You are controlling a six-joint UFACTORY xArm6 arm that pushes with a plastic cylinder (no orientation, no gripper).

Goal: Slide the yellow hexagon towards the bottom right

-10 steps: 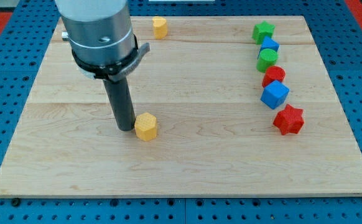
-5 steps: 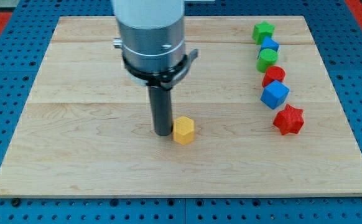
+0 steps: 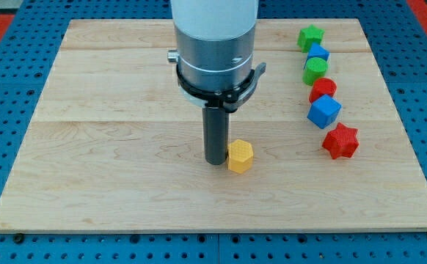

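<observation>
The yellow hexagon (image 3: 240,156) lies on the wooden board (image 3: 89,169), a little below and right of its middle. My tip (image 3: 215,160) stands right against the hexagon's left side, touching it. The rod rises from there to the grey arm body, which fills the view's top centre. The arm hides the board area behind it, where a second yellow block stood earlier.
A column of blocks runs down the view's right side: a green star (image 3: 310,37), a small blue block (image 3: 318,53), a green round block (image 3: 315,70), a red round block (image 3: 323,89), a blue cube (image 3: 323,111) and a red star (image 3: 340,141).
My tip and the yellow hexagon have slid to the view's right and slightly down, staying in contact. The arm body now covers the small yellow block at the view's top.
</observation>
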